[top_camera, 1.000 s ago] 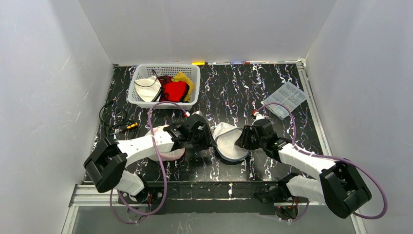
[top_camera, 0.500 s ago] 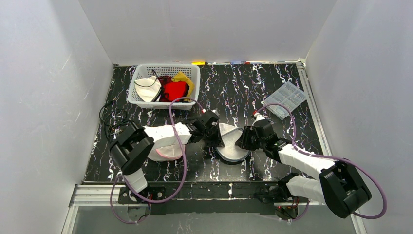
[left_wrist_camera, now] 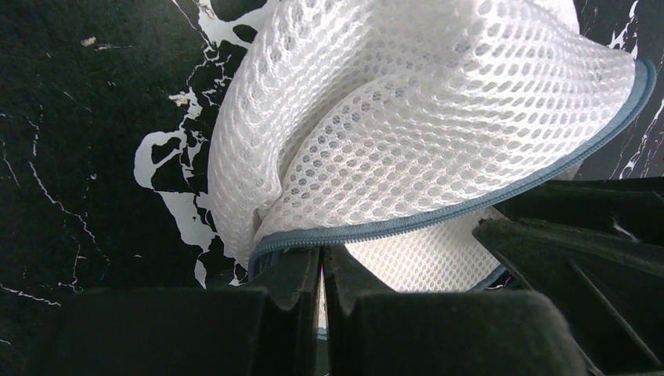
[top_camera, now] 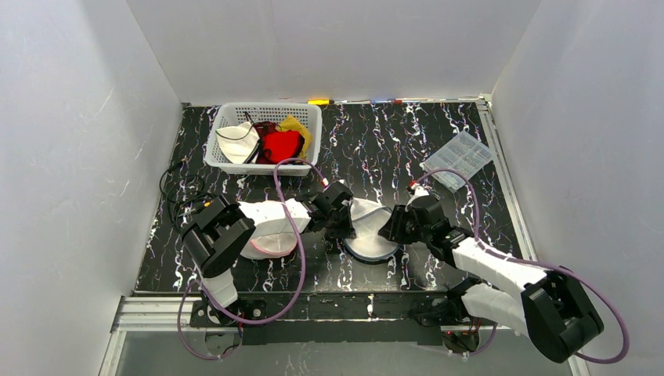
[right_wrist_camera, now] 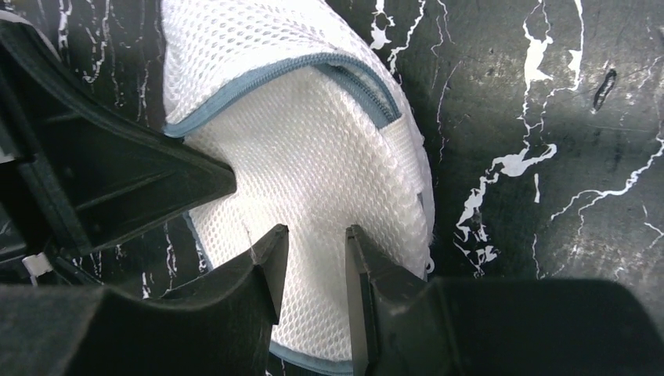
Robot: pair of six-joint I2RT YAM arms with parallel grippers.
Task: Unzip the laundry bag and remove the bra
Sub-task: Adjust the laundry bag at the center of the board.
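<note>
The laundry bag [top_camera: 368,233] is a white mesh dome with a blue zipper band, lying on the black marbled table between both arms. My left gripper [top_camera: 342,225] is at the bag's left edge. In the left wrist view its jaws [left_wrist_camera: 322,254] are shut right under the zipper band [left_wrist_camera: 438,215]. Whether the pull is pinched between them is hidden. My right gripper [top_camera: 390,227] is at the bag's right side. Its fingers [right_wrist_camera: 313,239] stand apart over the mesh [right_wrist_camera: 313,149], with no fold caught between them. The bra is hidden.
A white basket [top_camera: 313,117] of red, yellow and white garments stands at the back left. A round white item with a pink rim [top_camera: 270,241] lies under the left arm. A clear plastic box [top_camera: 459,160] is at the back right, and cables [top_camera: 184,196] lie at the left.
My left arm moved down at the bag's left edge, and its jaws went from open to shut. The right gripper stayed in place.
</note>
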